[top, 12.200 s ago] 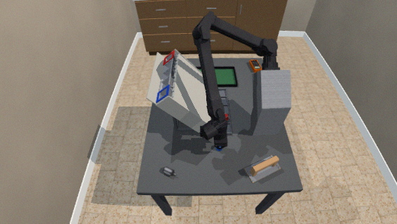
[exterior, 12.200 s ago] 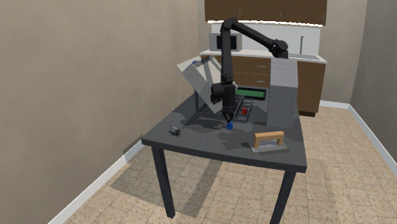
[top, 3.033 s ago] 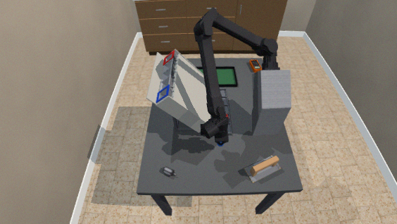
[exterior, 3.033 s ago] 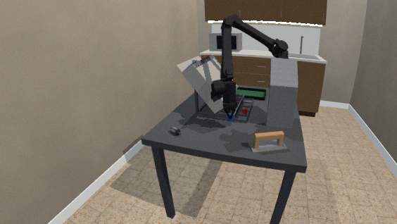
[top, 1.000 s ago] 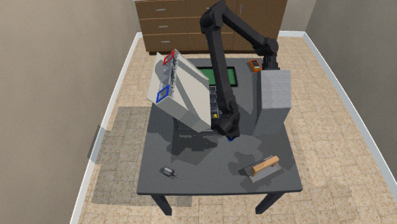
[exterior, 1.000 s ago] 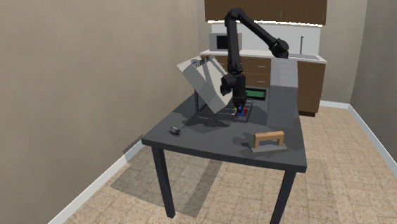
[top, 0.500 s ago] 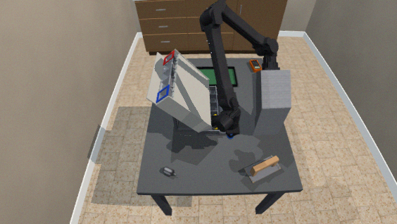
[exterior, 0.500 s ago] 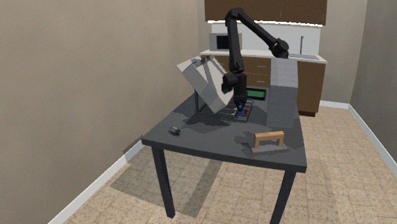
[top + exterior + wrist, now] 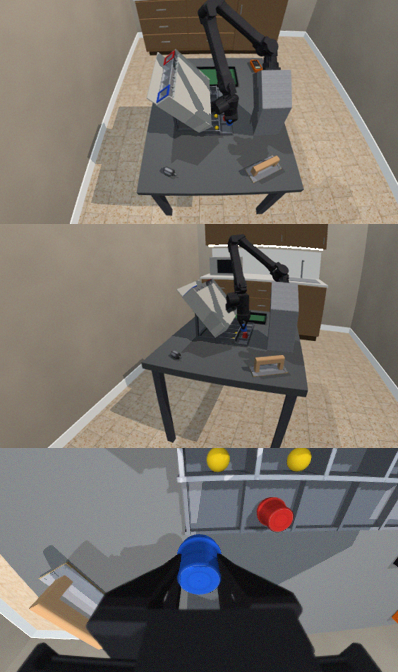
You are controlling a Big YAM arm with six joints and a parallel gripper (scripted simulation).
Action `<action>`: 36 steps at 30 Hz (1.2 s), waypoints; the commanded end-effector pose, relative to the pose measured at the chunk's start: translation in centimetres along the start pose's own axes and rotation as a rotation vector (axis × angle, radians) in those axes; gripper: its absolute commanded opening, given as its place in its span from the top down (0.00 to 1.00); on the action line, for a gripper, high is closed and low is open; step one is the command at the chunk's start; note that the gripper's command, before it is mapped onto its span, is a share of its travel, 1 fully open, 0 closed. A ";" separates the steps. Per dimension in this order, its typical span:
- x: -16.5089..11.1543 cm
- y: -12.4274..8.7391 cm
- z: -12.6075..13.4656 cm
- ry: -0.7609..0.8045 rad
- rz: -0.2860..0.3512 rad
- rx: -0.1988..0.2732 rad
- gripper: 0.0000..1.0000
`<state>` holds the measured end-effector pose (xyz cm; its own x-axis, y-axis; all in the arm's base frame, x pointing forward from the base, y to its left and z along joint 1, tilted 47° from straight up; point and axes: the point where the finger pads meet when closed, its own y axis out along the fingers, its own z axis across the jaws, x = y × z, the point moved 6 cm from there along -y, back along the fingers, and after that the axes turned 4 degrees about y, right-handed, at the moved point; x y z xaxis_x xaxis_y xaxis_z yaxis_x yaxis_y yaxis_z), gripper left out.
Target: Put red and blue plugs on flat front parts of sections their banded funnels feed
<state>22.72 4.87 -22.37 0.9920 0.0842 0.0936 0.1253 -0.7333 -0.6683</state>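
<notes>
My gripper (image 9: pixel 199 560) is shut on the blue plug (image 9: pixel 198 564) and holds it above the table just in front of the row of sections, near the front edge of the flat parts. It also shows in the top view (image 9: pixel 229 121) and the exterior view (image 9: pixel 243 326). The red plug (image 9: pixel 274 514) stands on the flat front part of one section, a little to the side of my gripper. Two yellow marbles (image 9: pixel 218 459) (image 9: pixel 298 459) lie in two sections behind the divider. The slanted cover (image 9: pixel 187 91) carries the red-banded funnel (image 9: pixel 169 57) and the blue-banded funnel (image 9: pixel 163 94) at its top.
A tall grey block (image 9: pixel 274 100) stands right of the sections. A wooden-handled tool (image 9: pixel 264 167) lies at the front right of the table, a small dark object (image 9: pixel 169 171) at the front left. A green tray (image 9: pixel 215 75) and an orange device (image 9: pixel 256 65) are at the back.
</notes>
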 end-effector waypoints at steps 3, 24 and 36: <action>1.2 -0.3 -2.3 -0.016 -0.015 0.030 1.00; 0.9 -0.7 -2.2 -0.040 -0.032 0.030 1.00; 0.9 -0.7 -2.2 -0.040 -0.032 0.030 1.00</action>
<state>23.36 3.31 -20.43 0.9913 0.1093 0.0728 0.1294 -0.7202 -0.6816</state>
